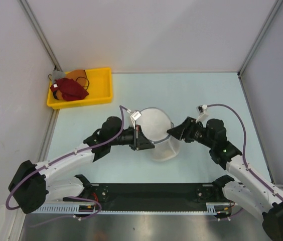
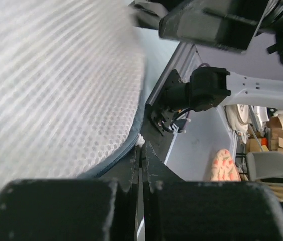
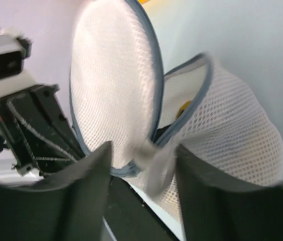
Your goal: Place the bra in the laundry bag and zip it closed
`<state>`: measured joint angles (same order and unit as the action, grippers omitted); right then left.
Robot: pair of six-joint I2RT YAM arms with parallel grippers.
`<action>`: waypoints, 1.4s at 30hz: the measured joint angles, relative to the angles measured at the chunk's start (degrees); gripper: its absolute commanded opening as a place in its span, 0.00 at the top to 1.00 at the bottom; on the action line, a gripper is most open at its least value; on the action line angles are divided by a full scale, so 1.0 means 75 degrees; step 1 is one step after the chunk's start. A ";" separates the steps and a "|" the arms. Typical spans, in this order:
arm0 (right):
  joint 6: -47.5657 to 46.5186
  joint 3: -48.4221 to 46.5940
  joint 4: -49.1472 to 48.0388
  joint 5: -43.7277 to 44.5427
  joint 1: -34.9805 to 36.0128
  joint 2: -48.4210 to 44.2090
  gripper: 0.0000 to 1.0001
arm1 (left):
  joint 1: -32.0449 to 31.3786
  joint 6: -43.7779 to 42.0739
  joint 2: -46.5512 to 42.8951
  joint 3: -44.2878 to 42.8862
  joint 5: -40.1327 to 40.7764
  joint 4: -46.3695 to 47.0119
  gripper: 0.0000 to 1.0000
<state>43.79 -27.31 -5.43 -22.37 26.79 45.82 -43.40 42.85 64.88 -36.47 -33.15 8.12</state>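
Top view: one bin [image 1: 100,86], yellow, sits at the far left corner of the table [image 1: 201,95], well apart from both arms.
Bra [image 1: 71,89]: I judge it to be the maroon bundle lying in the bin. Orange and grey scraps lie with it, and I cannot tell whether they are separate pieces. It is not in the bag.
Left gripper [image 1: 140,137]: its fingers are pressed together on the bag's left rim, pinching the dark edge. The left wrist view shows only a hairline gap between them.
Bag [image 1: 156,125]: it sits mid-table between the two grippers, with the clamshell open. One half stands nearly upright on the far side and the other sags lower toward the near edge. Something dark and yellow shows inside, between the halves.
Right gripper [image 1: 174,132]: it is at the bag's right rim with its fingers spread wide. A blurred pale tab sits between them, and I cannot tell whether either finger touches it.
Key relation: the bra lies far-left of the bag, beyond the left gripper. The left arm is the nearer one, but it is busy holding the rim. The gap between the halves opens toward the right gripper.
Counts: one bin, one maroon bundle, one bag of two halves, two grippers.
Step, as I judge it: the mouth is being held open. Fetching the bra and zipping the bag are both undone.
Risk: if the left gripper lets go to reach the bin, the upright half may flop shut.
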 measured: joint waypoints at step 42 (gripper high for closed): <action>-0.2873 -0.0213 0.0909 0.0539 0.2815 -0.0527 0.57 | -0.0294 -0.1122 0.0507 -0.0498 -0.1306 -0.0393 1.00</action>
<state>22.24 -28.91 1.39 -18.33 47.90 41.87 -45.60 34.44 68.69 -40.21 -42.94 5.17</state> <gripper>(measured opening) 0.470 0.008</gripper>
